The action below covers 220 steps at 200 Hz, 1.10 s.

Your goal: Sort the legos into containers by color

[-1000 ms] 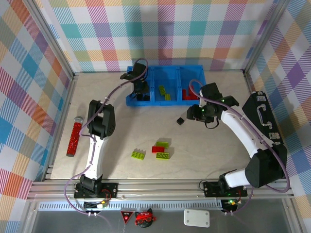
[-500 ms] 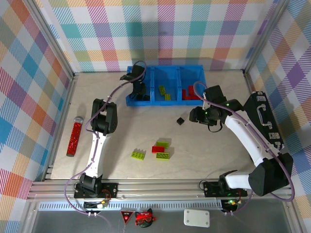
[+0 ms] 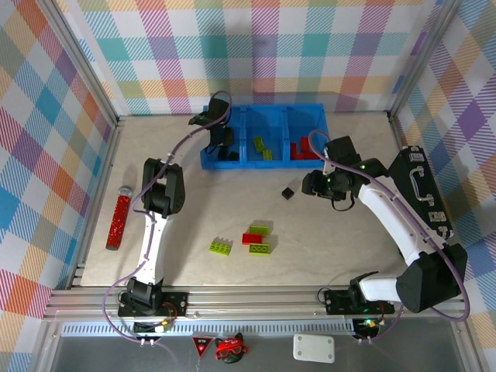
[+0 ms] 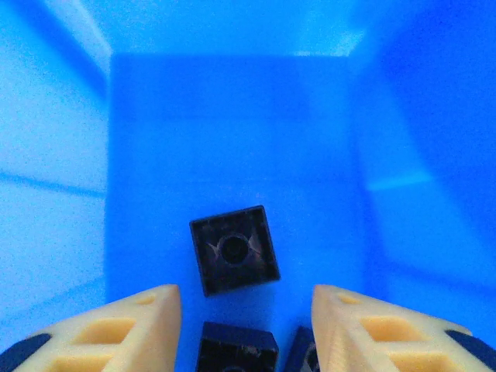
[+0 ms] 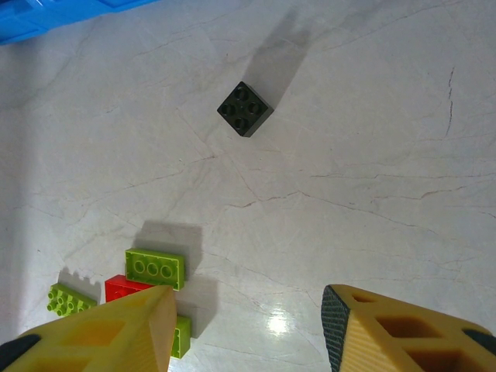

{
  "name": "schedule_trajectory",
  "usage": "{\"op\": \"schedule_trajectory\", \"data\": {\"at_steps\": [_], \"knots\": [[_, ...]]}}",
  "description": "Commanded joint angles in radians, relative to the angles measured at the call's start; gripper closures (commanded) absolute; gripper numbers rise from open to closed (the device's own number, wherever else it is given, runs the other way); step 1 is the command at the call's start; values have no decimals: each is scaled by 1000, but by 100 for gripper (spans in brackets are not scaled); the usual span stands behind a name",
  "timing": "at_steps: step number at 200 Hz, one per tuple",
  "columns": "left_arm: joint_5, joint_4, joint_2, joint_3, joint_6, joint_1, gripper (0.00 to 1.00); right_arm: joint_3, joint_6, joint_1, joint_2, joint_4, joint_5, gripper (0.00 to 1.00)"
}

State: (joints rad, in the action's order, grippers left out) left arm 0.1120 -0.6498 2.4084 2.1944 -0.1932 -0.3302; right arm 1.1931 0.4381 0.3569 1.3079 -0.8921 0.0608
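Observation:
My left gripper (image 3: 221, 139) hangs open inside the left compartment of the blue bin (image 3: 263, 164). In the left wrist view, a black lego (image 4: 234, 249) lies upside down on the bin floor just beyond the fingertips (image 4: 147, 310). Two more black legos (image 4: 236, 349) lie between them. Green legos (image 3: 262, 147) are in the middle compartment and red ones (image 3: 302, 147) in the right. My right gripper (image 3: 310, 184) stands open and empty above the table, right of a loose black lego (image 3: 287, 193) (image 5: 245, 108). Green legos (image 3: 221, 247) (image 5: 155, 268) and a red lego (image 3: 252, 238) (image 5: 128, 288) lie mid-table.
A red glittery cylinder (image 3: 118, 217) lies near the left wall. A black case with a handle (image 3: 422, 190) lies along the right wall, close behind my right arm. Plaid walls close in the table on three sides.
My left gripper has opened over the left compartment, and a black lego now lies free on the bin floor. The right gripper shifted slightly toward the near right, then held still.

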Motion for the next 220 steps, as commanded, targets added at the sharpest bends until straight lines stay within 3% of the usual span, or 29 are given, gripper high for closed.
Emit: {"op": "schedule_trajectory", "data": {"at_steps": [1,142,220], "knots": [[-24,16,-81,-13,-3,5,51,35,16,14,13,-13,-9,46],[-168,82,-403,-258,-76,-5,55,35,15,57,142,104,-14,46],[-331,-25,-560,-370,-119,-11,55,67,-35,72,229,115,-21,46]]}}
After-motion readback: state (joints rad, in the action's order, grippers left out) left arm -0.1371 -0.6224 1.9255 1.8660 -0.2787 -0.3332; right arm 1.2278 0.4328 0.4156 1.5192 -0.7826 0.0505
